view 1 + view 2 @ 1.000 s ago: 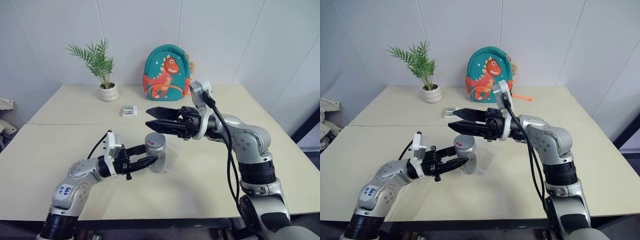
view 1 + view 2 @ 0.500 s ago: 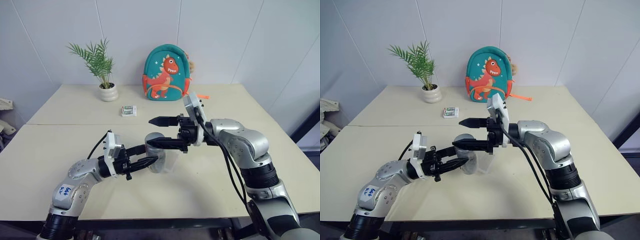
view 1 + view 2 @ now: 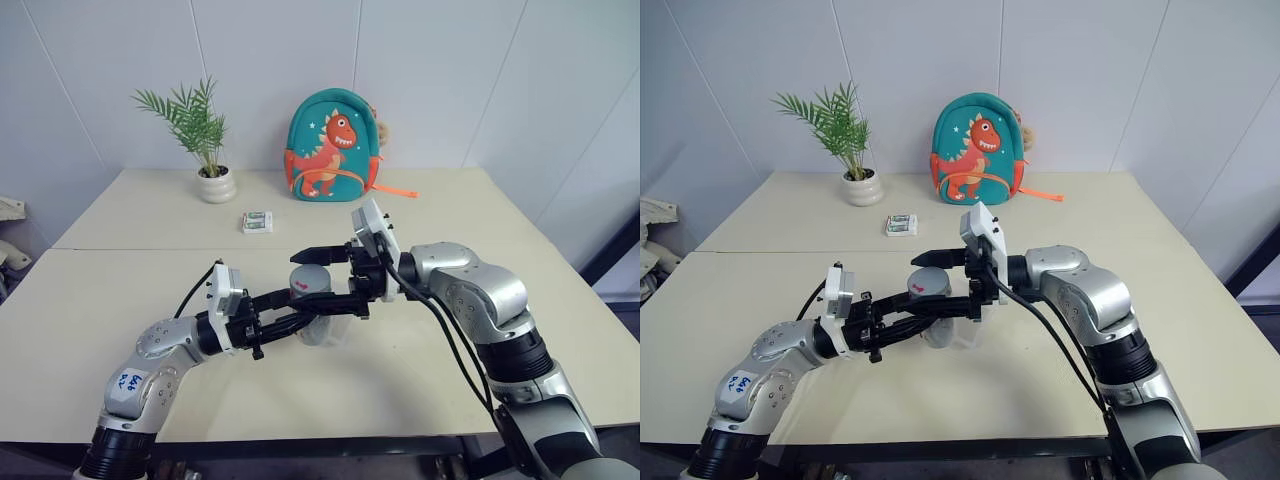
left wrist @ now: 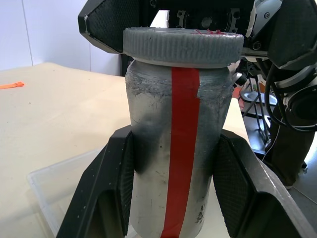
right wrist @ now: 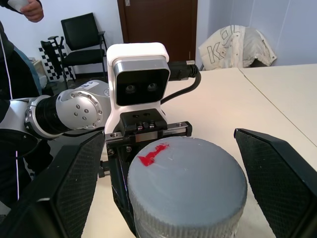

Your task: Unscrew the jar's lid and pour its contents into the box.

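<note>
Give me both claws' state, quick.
Left claw: shut on the jar.
Right claw: open, fingers either side of the lid.

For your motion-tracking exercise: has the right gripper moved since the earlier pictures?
Yes. The right gripper has come down from above the jar, away from the backpack, and now straddles the lid, open.

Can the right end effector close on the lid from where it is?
Probably yes. The right end effector is open with a finger on each side of the lid, nothing between them. The left end effector grips the jar lower down, clear of the cap.
</note>
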